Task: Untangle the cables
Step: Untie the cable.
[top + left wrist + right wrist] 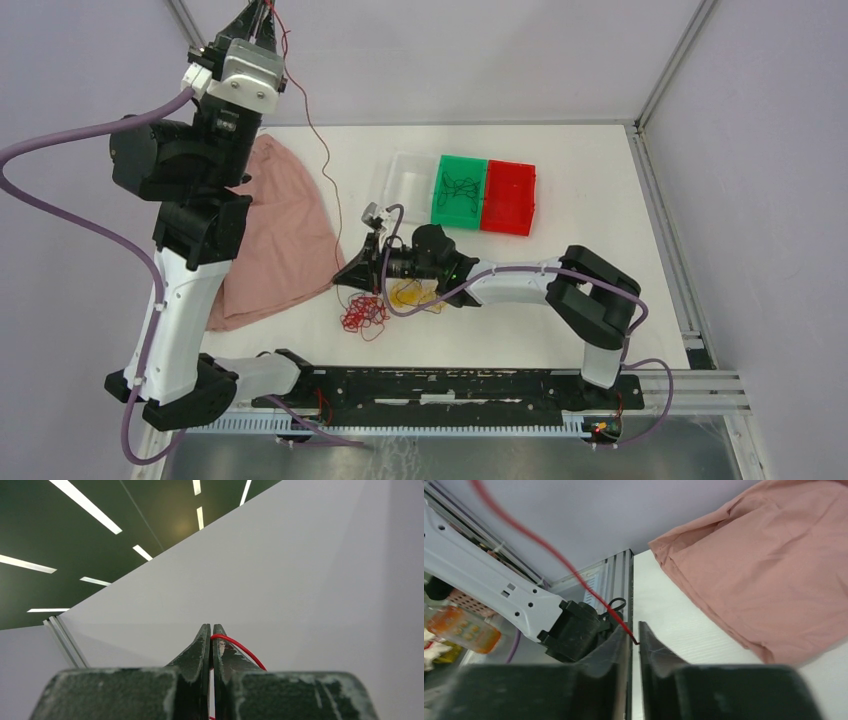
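A single red cable (325, 160) hangs slack from my raised left gripper (260, 18) down to my right gripper (342, 282) near the table. In the left wrist view the left gripper (210, 631) is shut on this red cable (240, 650), which arcs out to the right of the fingertips. The right wrist view shows the right gripper (634, 636) closed to a slit, with the red cable (549, 552) pinched at its tips. Under the right gripper lie a red tangle of cables (362, 315) and a yellow tangle (410, 295).
A pink cloth (275, 235) lies left of the tangle on the white table (600, 180). At the back stand a clear tray (410, 178), a green tray (460, 190) holding black cables, and a red tray (510, 197). The left arm (499, 595) rises nearby.
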Motion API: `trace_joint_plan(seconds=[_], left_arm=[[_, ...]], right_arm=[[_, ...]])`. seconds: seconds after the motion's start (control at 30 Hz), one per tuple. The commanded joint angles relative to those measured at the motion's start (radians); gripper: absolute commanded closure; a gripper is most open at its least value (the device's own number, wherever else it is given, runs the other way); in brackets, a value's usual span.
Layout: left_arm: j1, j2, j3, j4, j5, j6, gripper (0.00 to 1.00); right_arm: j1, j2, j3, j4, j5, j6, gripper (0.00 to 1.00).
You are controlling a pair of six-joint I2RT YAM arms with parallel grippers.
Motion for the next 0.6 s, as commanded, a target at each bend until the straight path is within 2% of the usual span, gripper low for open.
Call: trace_joint_plan(seconds=[0.0, 0.13, 0.3, 0.4, 0.5, 0.57], left_arm=[[-0.004, -0.045, -0.048, -0.069, -0.005, -0.032, 0.97], [-0.004, -0.112, -0.184, -0.305, -0.034, -0.162, 0.96], [-0.004, -0.251, -0.509, -0.500, 0.052, -0.313, 0.93], [-0.003, -0.316, -0.666, -0.566, 0.211, -0.361, 0.93], [-0.004, -0.341, -0.762, -0.620, 0.402, -0.386, 0.92], [-0.004, -0.340, -0.809, -0.615, 0.474, -0.425, 0.92]], right_arm=[[-0.038, -0.042, 0.015, 0.054, 0.088, 0.033, 0.99], [-0.145, -0.155, -0.087, 0.021, 0.148, 0.084, 0.99], [-0.168, -0.315, -0.153, -0.197, 0.210, -0.048, 0.99], [-0.170, -0.360, -0.192, -0.228, 0.215, -0.061, 0.99], [-0.168, -0.372, -0.216, -0.203, 0.217, -0.024, 0.99], [-0.168, -0.367, -0.215, -0.181, 0.199, 0.002, 0.99]])
